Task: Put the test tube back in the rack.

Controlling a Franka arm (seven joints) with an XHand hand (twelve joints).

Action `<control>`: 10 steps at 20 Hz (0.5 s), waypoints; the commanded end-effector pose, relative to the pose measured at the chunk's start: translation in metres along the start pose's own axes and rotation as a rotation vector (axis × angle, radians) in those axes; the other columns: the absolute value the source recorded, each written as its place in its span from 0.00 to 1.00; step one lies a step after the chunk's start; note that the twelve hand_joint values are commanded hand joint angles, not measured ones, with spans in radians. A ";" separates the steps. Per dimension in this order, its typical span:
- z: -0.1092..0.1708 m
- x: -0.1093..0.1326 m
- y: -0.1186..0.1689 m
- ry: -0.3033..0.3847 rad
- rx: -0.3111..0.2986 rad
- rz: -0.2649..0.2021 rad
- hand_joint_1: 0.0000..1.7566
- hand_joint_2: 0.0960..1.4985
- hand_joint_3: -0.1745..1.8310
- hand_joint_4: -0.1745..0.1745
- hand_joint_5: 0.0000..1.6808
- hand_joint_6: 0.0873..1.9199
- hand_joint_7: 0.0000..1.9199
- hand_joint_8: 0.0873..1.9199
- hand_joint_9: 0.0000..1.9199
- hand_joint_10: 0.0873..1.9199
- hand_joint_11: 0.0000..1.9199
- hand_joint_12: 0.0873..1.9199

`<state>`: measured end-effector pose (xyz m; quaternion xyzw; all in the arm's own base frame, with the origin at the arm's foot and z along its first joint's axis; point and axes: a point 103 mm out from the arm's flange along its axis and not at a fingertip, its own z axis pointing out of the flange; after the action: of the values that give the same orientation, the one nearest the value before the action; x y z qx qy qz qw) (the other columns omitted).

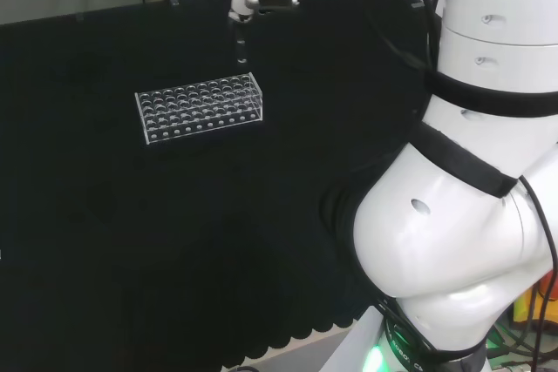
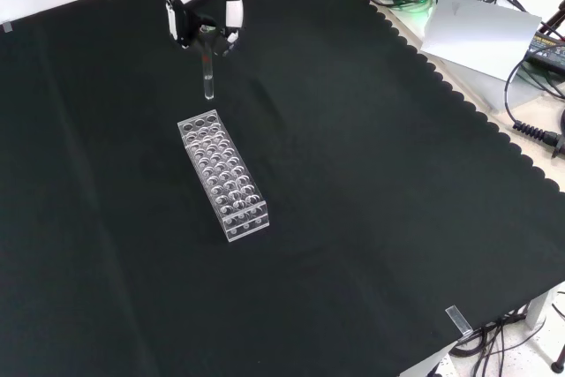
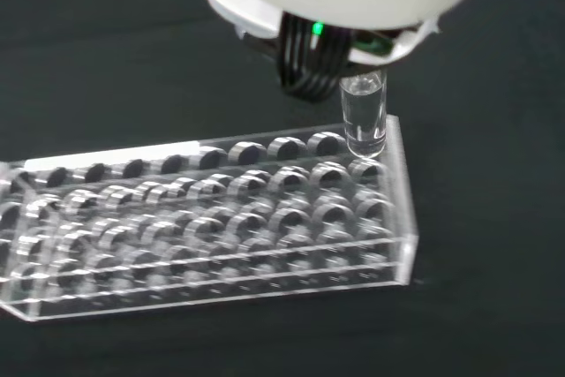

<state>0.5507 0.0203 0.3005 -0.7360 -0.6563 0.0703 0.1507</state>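
The main danger from here, as I judge it, is a miss at the mouth of the hole: the test tube (image 3: 364, 121) hangs from the fingers (image 2: 232, 17) with its rounded bottom close above the end of the rack (image 3: 212, 218) nearest them, and in the wrist view the tip sits over a corner hole beside the rack's end wall, though whether it is truly centred on that hole I cannot tell. If it comes down a little off, the glass could land on the clear top plate between holes or on the rim, and then tilt within the fingers, slip upward through them, or push the light, unfixed rack across the black cloth (image 2: 371, 183). A tube that is let go while only its tip is in the hole could also tip over and roll. The hand (image 2: 205, 6) is closed on the tube's upper end: its fingers are curled together around the top, with the tube pointing straight down below them, upright in the front view. The tube (image 2: 208, 77) touches nothing but the fingers; a gap of cloth shows between its bottom and the rack (image 2: 224, 174) in the front view. In the head view the hand (image 1: 242, 2) hangs above the rack's (image 1: 199, 108) right end.
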 end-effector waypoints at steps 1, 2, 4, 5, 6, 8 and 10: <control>0.007 -0.023 -0.001 0.002 0.012 0.030 0.75 0.34 0.49 0.00 0.76 0.33 0.69 0.33 0.82 0.34 0.68 0.42; 0.008 -0.021 0.000 0.006 0.011 0.028 0.75 0.34 0.49 0.00 0.76 0.33 0.69 0.33 0.82 0.34 0.68 0.42; 0.012 -0.018 0.001 0.013 0.015 0.021 0.75 0.34 0.49 0.00 0.76 0.33 0.69 0.33 0.82 0.34 0.68 0.42; 0.013 -0.015 0.003 0.017 0.018 0.015 0.75 0.34 0.49 0.00 0.76 0.33 0.69 0.33 0.82 0.34 0.68 0.42; 0.014 -0.013 0.004 0.019 0.020 0.009 0.75 0.34 0.49 0.00 0.76 0.33 0.69 0.33 0.82 0.34 0.68 0.42; 0.017 -0.006 0.006 0.019 0.025 -0.002 0.75 0.34 0.49 0.00 0.76 0.33 0.69 0.33 0.82 0.34 0.68 0.42; 0.021 -0.003 0.009 0.018 0.029 -0.010 0.75 0.34 0.49 0.00 0.76 0.33 0.69 0.33 0.82 0.34 0.68 0.42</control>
<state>0.5470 0.0091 0.2841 -0.7386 -0.6499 0.0748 0.1627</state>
